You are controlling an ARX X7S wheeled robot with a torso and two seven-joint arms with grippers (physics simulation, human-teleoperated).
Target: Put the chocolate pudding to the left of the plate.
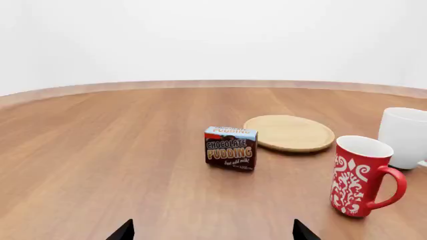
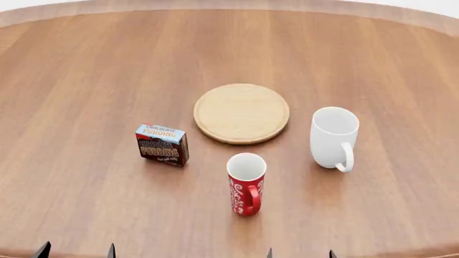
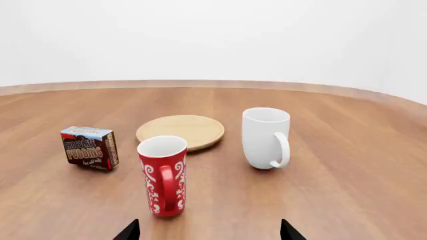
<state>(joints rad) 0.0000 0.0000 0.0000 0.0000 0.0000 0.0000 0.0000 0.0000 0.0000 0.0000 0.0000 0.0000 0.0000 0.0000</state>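
The chocolate pudding (image 2: 163, 144) is a small box with a light blue top and dark brown front, standing upright on the wooden table, left of and a little nearer than the plate (image 2: 242, 113). It also shows in the left wrist view (image 1: 231, 147) and the right wrist view (image 3: 90, 147). The plate, a flat light-wood disc, shows there too (image 1: 289, 132) (image 3: 180, 131). My left gripper (image 2: 77, 251) is open and empty at the near table edge, well short of the box (image 1: 213, 232). My right gripper (image 2: 300, 253) is open and empty (image 3: 209, 231), just in front of the red mug.
A red patterned mug (image 2: 246, 183) stands in front of the plate, near my right gripper (image 3: 162, 174) (image 1: 361, 175). A white mug (image 2: 334, 137) stands right of the plate (image 3: 266, 137) (image 1: 404, 136). The round wooden table (image 2: 86, 70) curves away at the far edge.
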